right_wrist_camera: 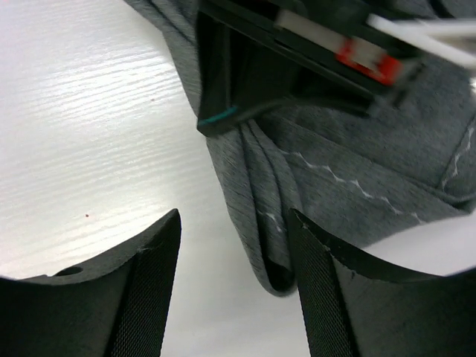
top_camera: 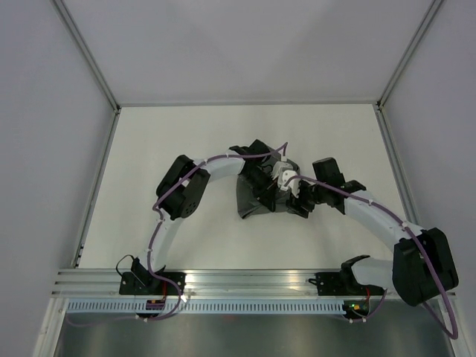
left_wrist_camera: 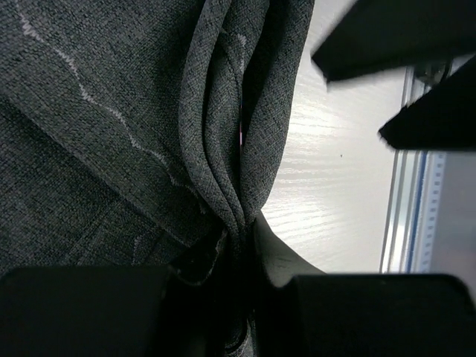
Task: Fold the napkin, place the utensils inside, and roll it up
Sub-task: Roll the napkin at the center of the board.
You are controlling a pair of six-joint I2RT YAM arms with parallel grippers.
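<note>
Left pincer (left_wrist_camera: 239, 244) was clamped on a gathered bunch of folds of the napkin (left_wrist_camera: 104, 149), which sat bunched near the middle of the tabletop (top_camera: 178, 141), between both arms. Right pincer (right_wrist_camera: 234, 286) stood apart, its fingers (right_wrist_camera: 145, 290) straddling the napkin's folded edge, with the cloth close against one finger and bare tabletop beside the other.

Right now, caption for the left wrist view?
Left gripper pinching bunched folds of the grey napkin, white table behind.
</note>
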